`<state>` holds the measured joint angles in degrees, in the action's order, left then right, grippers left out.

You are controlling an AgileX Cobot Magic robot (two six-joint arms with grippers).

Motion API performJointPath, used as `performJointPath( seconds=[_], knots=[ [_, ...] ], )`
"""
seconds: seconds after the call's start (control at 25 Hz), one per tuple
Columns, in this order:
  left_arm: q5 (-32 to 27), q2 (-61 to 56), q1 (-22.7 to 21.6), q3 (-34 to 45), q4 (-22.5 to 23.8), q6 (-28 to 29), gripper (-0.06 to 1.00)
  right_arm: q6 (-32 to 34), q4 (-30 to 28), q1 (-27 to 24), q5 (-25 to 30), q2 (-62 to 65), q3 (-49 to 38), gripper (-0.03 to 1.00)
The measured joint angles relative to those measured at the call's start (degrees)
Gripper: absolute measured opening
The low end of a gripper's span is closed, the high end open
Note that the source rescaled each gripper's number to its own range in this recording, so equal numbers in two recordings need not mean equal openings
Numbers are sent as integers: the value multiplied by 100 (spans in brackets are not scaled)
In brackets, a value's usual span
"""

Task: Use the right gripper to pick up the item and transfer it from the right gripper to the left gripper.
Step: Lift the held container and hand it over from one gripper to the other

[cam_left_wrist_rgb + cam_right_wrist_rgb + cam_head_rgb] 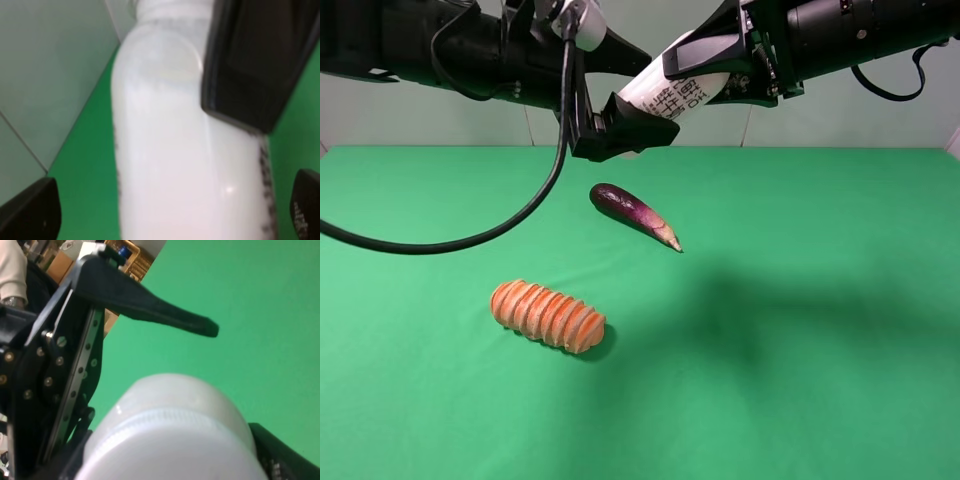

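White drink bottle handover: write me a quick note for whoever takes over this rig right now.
Right hand: shut on the white bottle, holding it in the air above the green table.
Left hand: open, with its jaws either side of the bottle's free end and gaps showing in the left wrist view.
Done: bottle picked up and presented to the left hand.
Left: close the left hand on the bottle, then release the right hand.
Eggplant and bread loaf lie on the table.

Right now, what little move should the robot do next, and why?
Probably close the left end effector on the bottle. Its jaws stand open on either side of the bottle, not touching it, while the right end effector grips the bottle up in the air.
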<state>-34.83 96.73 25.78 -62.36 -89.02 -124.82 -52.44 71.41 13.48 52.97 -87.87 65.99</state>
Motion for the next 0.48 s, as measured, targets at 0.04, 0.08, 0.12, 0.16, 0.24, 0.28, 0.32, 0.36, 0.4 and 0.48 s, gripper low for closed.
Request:
performJointPath(
  seconds=[0.04, 0.08, 0.12, 0.16, 0.24, 0.28, 0.32, 0.36, 0.4, 0.48],
  knots=[
    [7, 36, 41, -45, -24, -5, 79, 0, -6, 0, 0, 0, 0, 0],
    [7, 84, 91, -103, -24, -5, 79, -2, -12, 0, 6, 0, 0, 0],
    [14, 126, 141, -158, -40, -5, 79, -2, -17, 0, 6, 0, 0, 0],
    [33, 170, 185, -201, -45, -19, 79, -2, -17, 0, 6, 0, 0, 0],
    [76, 260, 269, -252, -113, -44, 79, -2, -17, 0, 11, 0, 0, 0],
    [90, 302, 290, -265, -144, -50, 79, -2, -17, 0, 11, 0, 0, 0],
    [116, 318, 303, -278, -160, -62, 79, -2, -17, 0, 25, 0, 0, 0],
    [150, 331, 302, -278, -173, -69, 79, -2, -17, 0, 33, 0, 0, 0],
    [175, 339, 302, -278, -179, -75, 79, -2, -17, 0, 37, 0, 0, 0],
    [199, 338, 302, -278, -196, -80, 77, -2, -23, 0, 37, 0, 0, 0]
  ],
)
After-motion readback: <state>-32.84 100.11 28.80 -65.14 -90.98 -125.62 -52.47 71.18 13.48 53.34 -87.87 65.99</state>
